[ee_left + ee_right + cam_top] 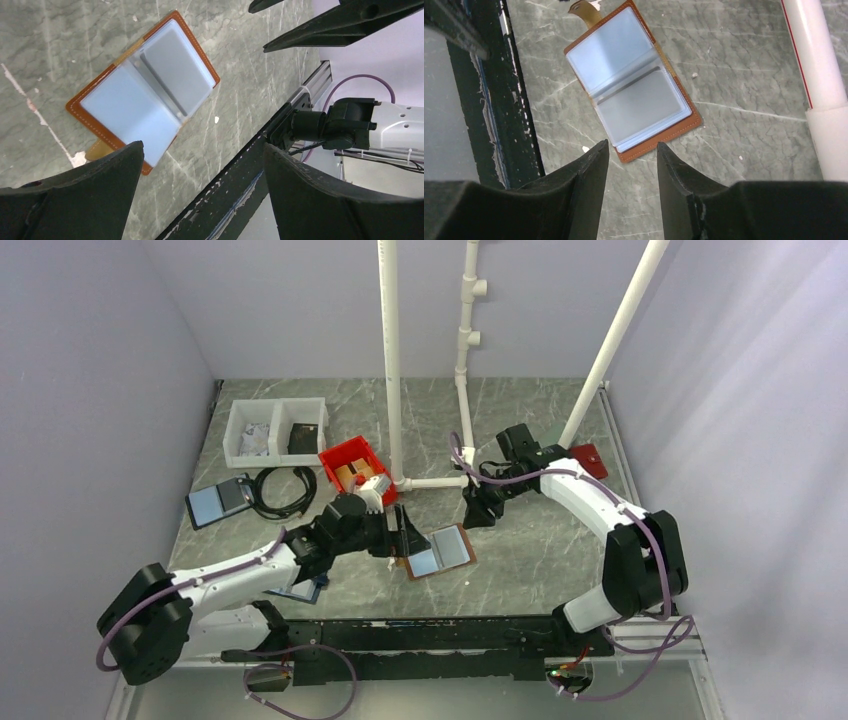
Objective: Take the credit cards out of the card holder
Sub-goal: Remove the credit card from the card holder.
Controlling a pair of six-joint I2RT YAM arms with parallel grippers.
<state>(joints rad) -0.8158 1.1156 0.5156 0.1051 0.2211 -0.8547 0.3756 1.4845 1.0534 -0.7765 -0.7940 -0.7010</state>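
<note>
Card holder (pixel 631 82) lies open on the table (pixel 540 540), just ahead of both the wide-open, empty left gripper (pixel 202 150) and half-open, empty right gripper (pixel 632 146); advise pinning one cover, pinching at the fold.

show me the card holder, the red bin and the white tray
card holder (pixel 629 81): right wrist view, on the fold between its two clear panels
red bin (pixel 338 448): top view, on its far rim
white tray (pixel 277 428): top view, on the divider between its two compartments
</note>
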